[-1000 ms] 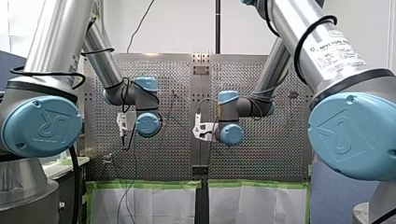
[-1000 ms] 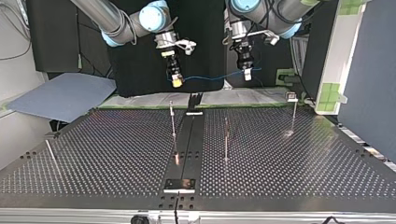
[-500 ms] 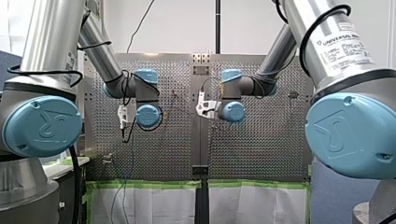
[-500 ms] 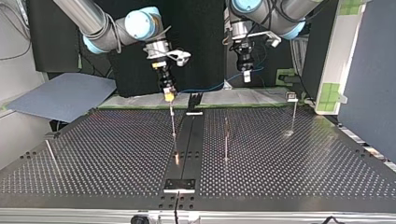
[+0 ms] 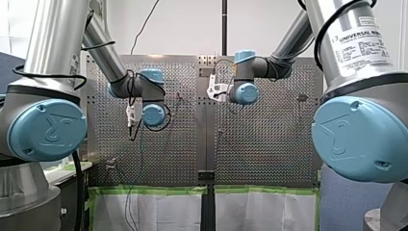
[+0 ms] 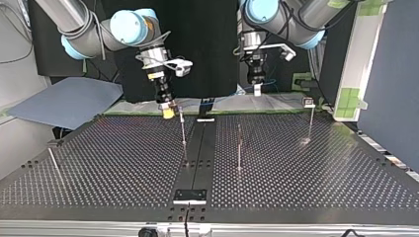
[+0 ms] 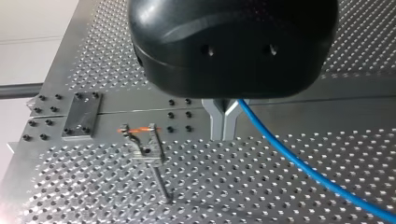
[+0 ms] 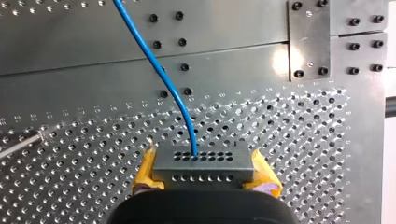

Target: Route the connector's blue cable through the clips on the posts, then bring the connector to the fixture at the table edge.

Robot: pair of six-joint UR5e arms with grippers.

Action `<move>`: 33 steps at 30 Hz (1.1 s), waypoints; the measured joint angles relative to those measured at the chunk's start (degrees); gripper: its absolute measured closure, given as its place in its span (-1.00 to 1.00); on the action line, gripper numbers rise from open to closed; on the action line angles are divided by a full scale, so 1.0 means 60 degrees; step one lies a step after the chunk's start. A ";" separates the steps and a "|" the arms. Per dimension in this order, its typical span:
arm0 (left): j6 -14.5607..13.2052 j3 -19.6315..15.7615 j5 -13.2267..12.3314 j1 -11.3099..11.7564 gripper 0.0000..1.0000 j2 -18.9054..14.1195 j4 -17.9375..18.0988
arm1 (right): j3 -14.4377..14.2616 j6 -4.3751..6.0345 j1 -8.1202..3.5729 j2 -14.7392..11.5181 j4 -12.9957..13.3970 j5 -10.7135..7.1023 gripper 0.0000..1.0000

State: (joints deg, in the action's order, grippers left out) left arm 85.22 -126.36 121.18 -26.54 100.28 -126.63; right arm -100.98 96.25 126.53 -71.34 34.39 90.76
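In the right wrist view a grey connector block (image 8: 201, 158) with rows of holes sits between yellow pads (image 8: 145, 170), my right gripper (image 8: 204, 171) shut on it. The blue cable (image 8: 159, 60) rises from the block over the perforated table. My left gripper (image 7: 224, 122) has its metal fingers shut on the cable (image 7: 299, 161), which trails away beside them. In the top view my right gripper (image 6: 168, 111) hangs high at the far edge beside a thin post (image 6: 183, 126). My left gripper (image 6: 257, 89) is lower, to the right.
Two more posts (image 6: 239, 145) (image 6: 311, 121) stand on the table, the far right one topped by a clip (image 6: 309, 102). A clipped post (image 7: 142, 144) lies beside my left gripper. A small plate (image 6: 189, 196) sits on the centre strip at the near edge. A rod (image 6: 53, 160) leans at the left.
My right gripper carried the connector up and toward the top view's left, ending beside the far post. My left gripper rose slightly, keeping hold of the cable.
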 joint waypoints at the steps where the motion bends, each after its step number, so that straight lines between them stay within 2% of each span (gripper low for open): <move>1: 0.0012 0.0094 -0.0056 0.0034 1.00 0.0001 -0.0049 | 0.0006 0.0002 -0.0021 -0.0001 -0.0033 -0.0008 1.00; 6: 0.0091 0.0473 -0.0236 0.0200 1.00 0.0008 -0.0332 | 0.0013 -0.0032 -0.0121 0.0212 -0.0154 -0.0023 1.00; 13: 0.0138 0.0888 -0.0376 0.0445 1.00 0.0009 -0.0676 | 0.0020 -0.0022 -0.0233 0.0633 0.0004 -0.0088 1.00; 25: 0.0148 0.1286 -0.0914 0.0826 1.00 0.0129 -0.0949 | 0.0203 -0.0007 -0.0393 0.0703 0.0189 -0.0586 1.00; 33: 0.0162 0.1814 -0.0974 0.0925 1.00 0.0390 -0.1276 | 0.0363 -0.0013 -0.0522 0.0722 0.0117 -0.0738 1.00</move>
State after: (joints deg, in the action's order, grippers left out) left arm 86.18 -115.48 115.33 -20.98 102.62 -134.28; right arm -98.80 96.17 123.40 -67.01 35.10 86.33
